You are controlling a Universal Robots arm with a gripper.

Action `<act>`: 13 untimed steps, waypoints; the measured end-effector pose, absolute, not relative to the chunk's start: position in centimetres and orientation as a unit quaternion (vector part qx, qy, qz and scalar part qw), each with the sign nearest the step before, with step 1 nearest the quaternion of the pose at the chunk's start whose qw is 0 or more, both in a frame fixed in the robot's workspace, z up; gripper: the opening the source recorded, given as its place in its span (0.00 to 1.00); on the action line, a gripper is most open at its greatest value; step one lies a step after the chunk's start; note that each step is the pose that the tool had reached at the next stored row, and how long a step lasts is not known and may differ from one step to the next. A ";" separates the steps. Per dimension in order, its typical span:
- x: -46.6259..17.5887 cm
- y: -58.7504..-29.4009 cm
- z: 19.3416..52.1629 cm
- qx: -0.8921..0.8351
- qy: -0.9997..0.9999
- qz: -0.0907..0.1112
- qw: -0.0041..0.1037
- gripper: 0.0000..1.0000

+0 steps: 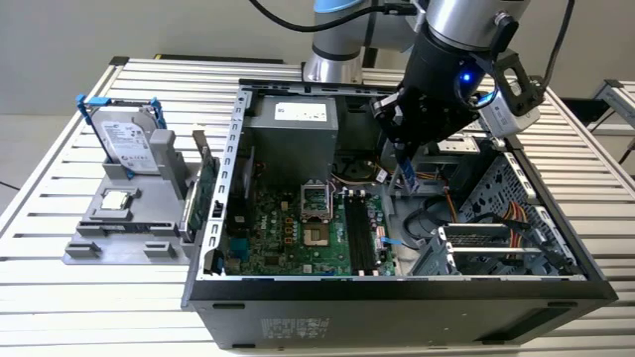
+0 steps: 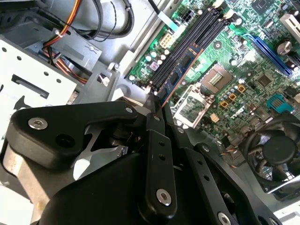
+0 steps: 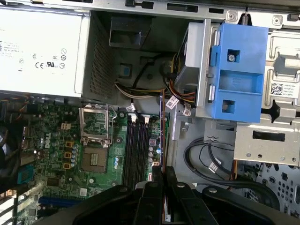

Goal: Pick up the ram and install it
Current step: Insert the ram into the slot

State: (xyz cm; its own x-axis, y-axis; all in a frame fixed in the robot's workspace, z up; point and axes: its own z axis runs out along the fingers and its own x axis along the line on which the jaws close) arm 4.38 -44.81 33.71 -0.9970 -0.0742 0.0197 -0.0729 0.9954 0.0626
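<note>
The ram [image 1: 405, 178] is a thin blue stick with black chips, and my gripper [image 1: 404, 160] is shut on its upper end inside the open computer case [image 1: 238, 149]. It hangs on edge above the motherboard, in line with the black memory slots [image 1: 362, 234] and a little to their drive-cage side. In the second wrist view the ram [image 2: 180, 70] reaches out from the gripper [image 2: 157, 101] alongside the memory slots [image 2: 199, 30]. In the first wrist view the ram [image 3: 162, 131] appears as a thin edge beside the memory slots [image 3: 138, 145], above the gripper [image 3: 162, 174].
A silver hard drive in a blue frame [image 1: 127, 141] stands on a grey fixture [image 1: 119, 238] at the exterior view's left, with a green card [image 1: 204, 193] beside the case. Inside are the power supply [image 1: 293, 130], CPU socket [image 1: 315, 201], cables [image 1: 516, 223] and a blue drive caddy [image 3: 239, 70].
</note>
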 end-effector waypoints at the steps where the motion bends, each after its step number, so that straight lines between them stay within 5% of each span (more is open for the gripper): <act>1: 4.4 -44.8 33.7 0.037 -0.999 -0.031 0.011 0.00; 13: 4.4 -44.8 33.0 0.037 -0.999 -0.031 0.009 0.00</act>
